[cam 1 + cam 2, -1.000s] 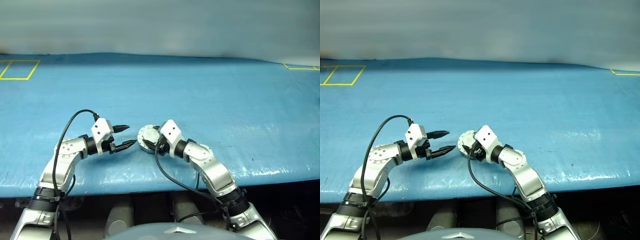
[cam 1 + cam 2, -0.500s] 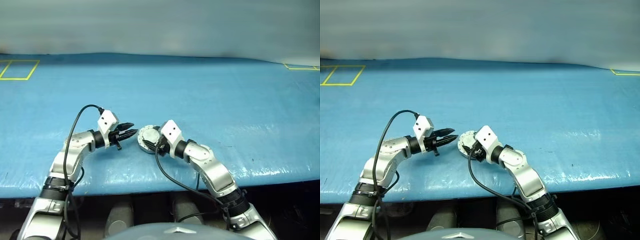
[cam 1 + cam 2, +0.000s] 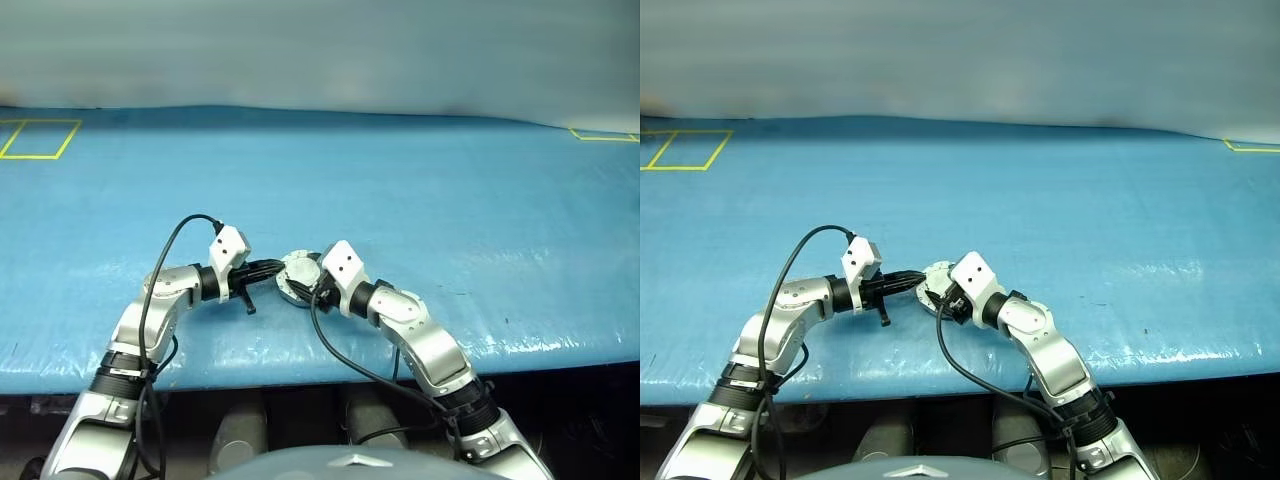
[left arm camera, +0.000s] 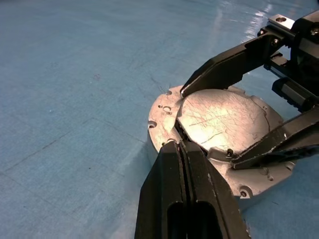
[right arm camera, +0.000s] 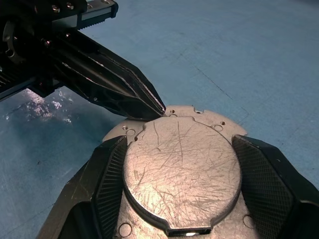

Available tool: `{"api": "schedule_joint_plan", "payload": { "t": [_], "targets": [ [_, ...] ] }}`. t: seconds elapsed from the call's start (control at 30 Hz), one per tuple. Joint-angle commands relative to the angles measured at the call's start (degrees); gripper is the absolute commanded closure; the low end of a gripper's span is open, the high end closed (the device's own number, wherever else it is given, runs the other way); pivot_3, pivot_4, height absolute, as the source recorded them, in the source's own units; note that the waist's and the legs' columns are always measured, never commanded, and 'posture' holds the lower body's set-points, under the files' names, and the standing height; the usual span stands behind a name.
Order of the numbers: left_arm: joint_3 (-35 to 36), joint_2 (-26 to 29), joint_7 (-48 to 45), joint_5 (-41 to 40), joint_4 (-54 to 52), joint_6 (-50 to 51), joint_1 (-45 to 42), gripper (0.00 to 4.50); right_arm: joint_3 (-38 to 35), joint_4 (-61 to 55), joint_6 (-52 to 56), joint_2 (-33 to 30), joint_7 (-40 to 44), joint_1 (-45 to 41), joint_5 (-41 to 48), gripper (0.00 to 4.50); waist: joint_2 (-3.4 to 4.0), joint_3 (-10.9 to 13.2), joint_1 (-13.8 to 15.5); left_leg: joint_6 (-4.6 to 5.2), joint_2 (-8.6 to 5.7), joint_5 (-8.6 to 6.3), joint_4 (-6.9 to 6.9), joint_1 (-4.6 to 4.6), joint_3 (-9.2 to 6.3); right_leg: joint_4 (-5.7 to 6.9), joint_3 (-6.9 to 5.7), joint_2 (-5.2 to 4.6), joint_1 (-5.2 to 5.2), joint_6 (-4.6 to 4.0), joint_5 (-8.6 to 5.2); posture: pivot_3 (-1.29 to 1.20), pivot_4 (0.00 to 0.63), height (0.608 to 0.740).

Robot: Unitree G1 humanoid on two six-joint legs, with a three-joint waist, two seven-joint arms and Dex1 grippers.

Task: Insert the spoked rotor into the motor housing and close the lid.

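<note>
Your left hand point(image 4: 182, 149) has its two black fingers pressed flat together with nothing between them, and their joined tip touches the edge of the lid point(image 5: 182, 172), at the seam where it meets the housing's flange. Your right hand point(image 5: 182, 199) stands wide, one ribbed finger point(image 5: 107, 179) on each side of the motor housing point(image 4: 159, 117), flanking the round body; you cannot tell for sure that the pads press on it. That lid lies flat and closed on the housing, its scratched silver outside facing up. Housing and both hands sit near the front edge of the blue tabletop point(image 3: 420, 190). Beyond, yellow tape marks point(image 3: 38, 138) lie in the far left corner.
</note>
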Motion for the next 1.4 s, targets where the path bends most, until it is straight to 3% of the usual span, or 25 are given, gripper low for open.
{"api": "schedule_joint_plan", "payload": {
  "t": [0.03, 0.23, 0.3, 0.4, 0.5, 0.77, 1.0, 1.4],
  "targets": [
    [-1.23, 0.39, -1.02, 0.09, -2.13, 0.63, 0.78, 4.46, 0.06, 1.59, 2.42, -1.01, 0.24, 0.70, -0.61, 1.48, 0.00, -0.05, 0.00, 0.00, 0.00, 0.00, 0.00, 0.00, 0.00, 0.00, 0.00, 0.00, 0.00, 0.00, 0.00, 0.00, 0.150, 0.740],
    [-1.70, -0.17, -0.24, 1.10, -1.90, -0.31, 2.05, 4.46, -0.43, 0.73, 3.67, -2.08, 1.56, 0.92, 0.55, 1.48, 0.04, -0.11, 0.20, 0.00, -0.02, 0.00, -0.02, -0.01, 0.00, -0.06, 0.00, -0.03, 0.01, 0.00, -0.01, 0.00, 0.150, 0.740],
    [-1.87, -0.36, -0.01, 1.21, -2.08, -0.44, 2.31, 4.50, -0.61, -0.11, 4.12, -2.15, 2.36, 1.05, 1.44, 0.77, 0.02, -0.16, 0.24, 0.00, -0.03, 0.00, -0.06, -0.01, 0.00, -0.08, 0.00, -0.04, 0.01, 0.00, -0.01, 0.00, 0.150, 0.740],
    [-1.80, -0.55, 0.43, 1.20, -1.95, -0.70, 2.22, 4.50, -0.66, -2.90, 3.41, -2.77, 3.37, 1.49, 2.17, 0.03, 0.02, -0.17, 0.30, 0.00, -0.03, 0.00, -0.08, -0.01, -0.01, -0.09, 0.00, -0.04, 0.01, -0.01, -0.01, 0.00, 0.150, 0.740],
    [-1.17, -0.84, 1.18, 1.10, -1.07, -1.03, 1.65, 4.50, -2.23, -6.61, 2.91, -2.74, 2.17, 2.06, 2.39, 0.03, 0.02, -0.16, 0.44, 0.00, -0.03, 0.00, -0.08, -0.02, -0.01, -0.09, -0.01, -0.04, 0.00, -0.01, -0.01, 0.00, 0.150, 0.740],
    [-1.27, -1.17, 1.17, 1.27, 0.07, -2.23, 1.46, 4.50, -17.49, -16.92, 17.12, 2.31, -0.14, 6.77, 21.42, 0.03, 0.05, -0.14, 0.78, 0.00, -0.03, 0.00, -0.08, -0.14, -0.04, -0.09, -0.02, -0.03, -0.10, 0.00, -0.01, 0.00, 0.150, 0.740],
    [-1.64, -1.61, 0.96, 1.45, 0.90, -3.20, 0.92, 4.50, -26.60, -12.62, 30.38, 5.62, -4.74, 9.76, 32.11, 0.03, 0.10, -0.11, 0.98, 0.00, -0.03, -0.01, -0.09, -0.17, -0.03, -0.10, -0.03, -0.05, -0.14, -0.01, -0.02, 0.00, 0.150, 0.740],
    [-1.86, -1.44, 1.13, 1.98, 1.40, -4.50, 0.52, 4.50, -32.64, -2.14, 35.16, 14.63, -9.87, 6.70, 42.55, 0.03, 0.18, -0.07, 0.95, 0.00, -0.02, -0.01, -0.11, -0.19, -0.03, -0.13, -0.04, -0.05, -0.14, -0.02, -0.03, 0.00, 0.150, 0.740]
  ]
}}
